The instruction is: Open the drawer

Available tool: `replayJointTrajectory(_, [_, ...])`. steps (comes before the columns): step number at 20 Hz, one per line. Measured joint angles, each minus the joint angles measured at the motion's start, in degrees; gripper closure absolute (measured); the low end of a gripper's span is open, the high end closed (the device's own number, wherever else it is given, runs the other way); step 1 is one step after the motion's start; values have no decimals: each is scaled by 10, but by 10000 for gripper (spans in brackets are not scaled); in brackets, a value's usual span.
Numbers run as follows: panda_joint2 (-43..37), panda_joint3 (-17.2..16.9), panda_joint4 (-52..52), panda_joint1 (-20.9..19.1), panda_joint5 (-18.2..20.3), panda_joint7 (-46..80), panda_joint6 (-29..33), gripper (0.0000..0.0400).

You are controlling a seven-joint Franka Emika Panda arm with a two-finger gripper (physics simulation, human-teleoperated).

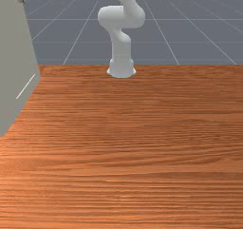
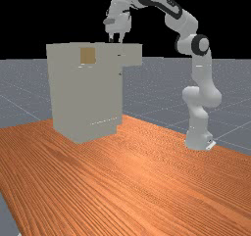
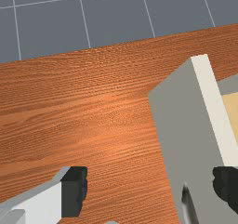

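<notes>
In the far view, my gripper (image 2: 116, 38) points down at the cabinet's top edge, close to where the drawer (image 2: 132, 55) sticks out toward the arm. The drawer stands partly out of the grey cabinet (image 2: 88, 98). My gripper (image 3: 150, 191) is open in the wrist view, its dark fingers wide apart. Between them lie the drawer's front panel (image 3: 179, 121) and a slim grey handle (image 3: 188, 205), nearer one finger. That finger overlaps the panel's pale top rim; I cannot tell if it touches. Behind the rim, part of the tan inside (image 3: 231, 109) is visible.
The cabinet (image 1: 14, 57) rises at the front view's left, with a small dark knob (image 1: 21, 0) on its side toward the arm. A tan square (image 2: 87, 55) marks its upper part in the far view. Orange-brown table (image 1: 142, 142) extends beside it, to the arm's base (image 1: 121, 69).
</notes>
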Motion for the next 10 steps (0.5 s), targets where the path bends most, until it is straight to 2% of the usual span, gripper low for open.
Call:
replayJointTrajectory(2, [5, 0, 12, 1, 0, -1, -2, 0])
replayJointTrajectory(7, [13, -26, 152, -30, -4, -22, -39, 0])
replayJointTrajectory(10, [32, -38, 170, -47, -8, -27, -42, 0])
